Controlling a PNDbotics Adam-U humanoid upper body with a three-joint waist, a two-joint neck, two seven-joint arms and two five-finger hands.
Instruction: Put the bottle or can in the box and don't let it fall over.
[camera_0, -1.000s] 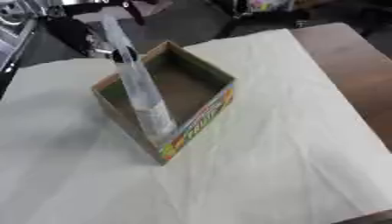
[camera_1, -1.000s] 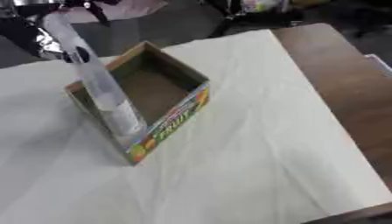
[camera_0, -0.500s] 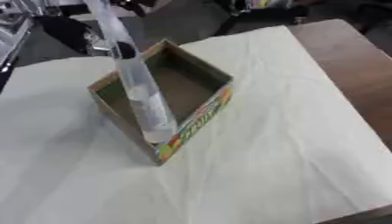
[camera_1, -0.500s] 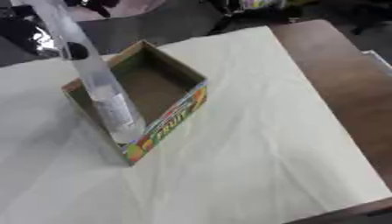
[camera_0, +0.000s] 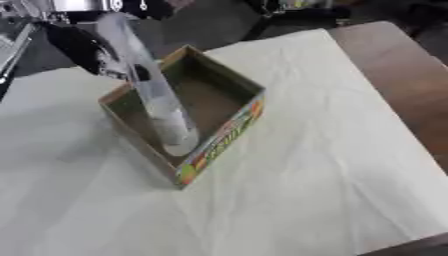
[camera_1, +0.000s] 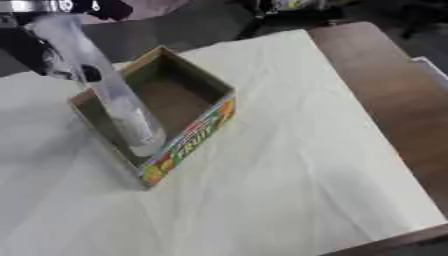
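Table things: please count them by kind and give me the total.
Bottle: 1, clear, its base inside the box
Box: 1, cardboard with a colourful side
Cloth: 1, pale, covering the table
Total: 3

Clear bottle (camera_1: 112, 97) tilted inside the open cardboard box (camera_1: 188, 137) on a cream tablecloth (camera_1: 289, 165).

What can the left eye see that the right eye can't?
Only the left eye view shows pale slats at the far left edge. Only the right eye view shows a pale corner past the table's right side. Both show the clear bottle standing tilted inside the cardboard box on the cloth-covered table, with a dark robot arm behind it.
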